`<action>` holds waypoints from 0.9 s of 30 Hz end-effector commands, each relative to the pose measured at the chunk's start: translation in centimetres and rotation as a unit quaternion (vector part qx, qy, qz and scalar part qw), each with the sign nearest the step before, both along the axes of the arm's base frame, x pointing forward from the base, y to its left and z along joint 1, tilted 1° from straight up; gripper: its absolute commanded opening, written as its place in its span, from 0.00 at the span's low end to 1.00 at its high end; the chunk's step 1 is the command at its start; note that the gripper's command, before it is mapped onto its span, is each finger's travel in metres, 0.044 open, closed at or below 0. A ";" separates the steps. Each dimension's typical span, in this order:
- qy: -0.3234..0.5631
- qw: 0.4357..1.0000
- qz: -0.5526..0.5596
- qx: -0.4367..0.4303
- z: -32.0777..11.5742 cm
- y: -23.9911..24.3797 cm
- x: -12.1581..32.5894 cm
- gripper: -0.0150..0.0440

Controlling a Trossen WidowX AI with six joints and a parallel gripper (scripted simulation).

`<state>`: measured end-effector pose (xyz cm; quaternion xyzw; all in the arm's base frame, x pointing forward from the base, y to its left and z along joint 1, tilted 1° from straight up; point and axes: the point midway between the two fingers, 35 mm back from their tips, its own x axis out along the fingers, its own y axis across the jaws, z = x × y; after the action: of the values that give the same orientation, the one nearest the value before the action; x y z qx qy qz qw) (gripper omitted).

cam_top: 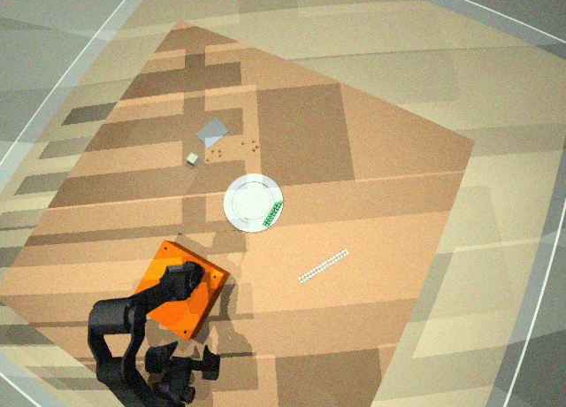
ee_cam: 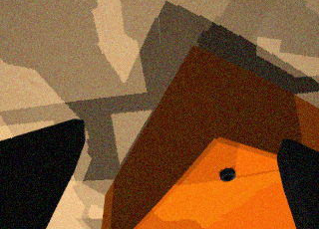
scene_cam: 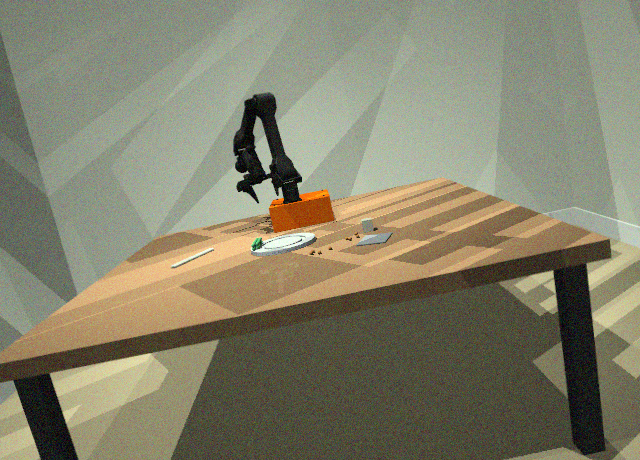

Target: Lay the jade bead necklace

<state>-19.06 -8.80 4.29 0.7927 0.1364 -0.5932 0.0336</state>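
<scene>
Round white bead board lies flat on the wood-plank table. Jade bead necklace is bunched in a short, narrow strip at one edge of the board — on the outer rim, not laid around the ring groove. White bead strand lies straight on the table, apart from the board. On the board's other side: a gray square plate, a small pale block and scattered small brown beads. Gripper is open, nothing between the fingers — held above the table beside the orange base block, well apart from the necklace.
</scene>
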 end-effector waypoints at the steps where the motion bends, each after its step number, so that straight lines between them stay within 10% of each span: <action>1: 0.000 1.000 0.003 0.000 0.0 -0.1 0.0 0.89; 6: 0.003 0.996 0.086 -0.012 -0.3 -2.7 1.0 0.68; 27: 0.008 0.891 0.450 -0.062 -1.7 -13.1 10.0 0.68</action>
<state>-10.40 -21.10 2.91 0.6547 0.4179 -0.5430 0.3192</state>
